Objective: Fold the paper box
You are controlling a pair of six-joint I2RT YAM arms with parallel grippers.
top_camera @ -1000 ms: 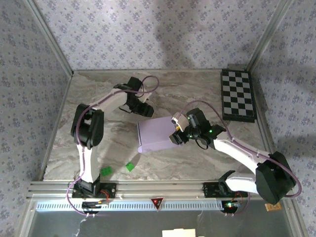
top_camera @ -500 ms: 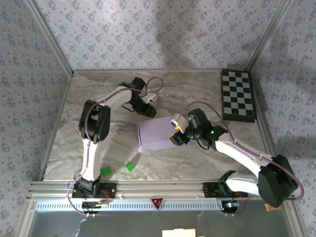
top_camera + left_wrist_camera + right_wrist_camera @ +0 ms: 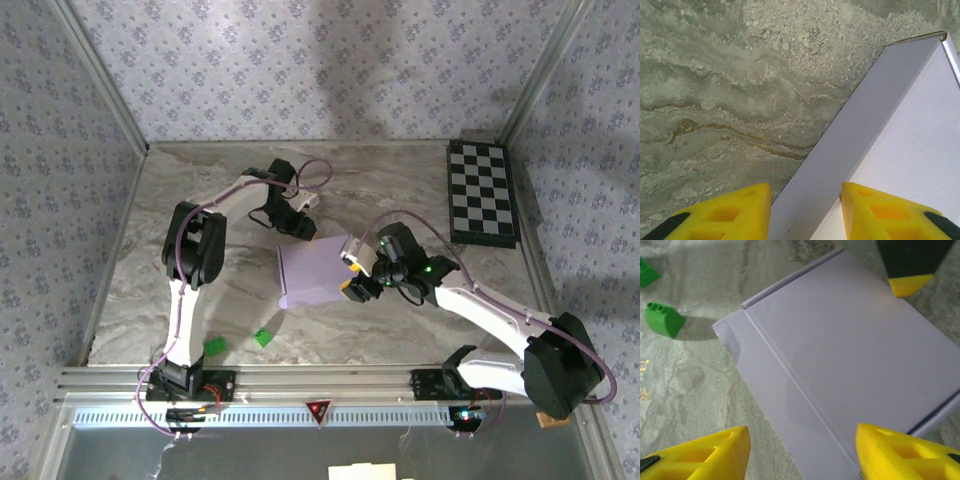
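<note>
Since the left gripper [image 3: 805, 210] straddles an edge of the paper box [image 3: 310, 275] and the right gripper is open over it, its seemingly loose side flap [image 3: 767, 395] should be pressed down squarely.

Paper box [image 3: 312, 272] mid-tabletop [image 3: 200, 200]. Left pincer [image 3: 303, 227] at its 12 o'clock edge, right pincer [image 3: 350, 270] at 3. Two small blocks [image 3: 263, 337] at 7 o'clock, checkerboard [image 3: 482, 192] well off at 2.

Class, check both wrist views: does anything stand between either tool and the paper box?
Nothing visible does. The left tool straddles an edge of the paper box; the right tool hangs open over it.
</note>
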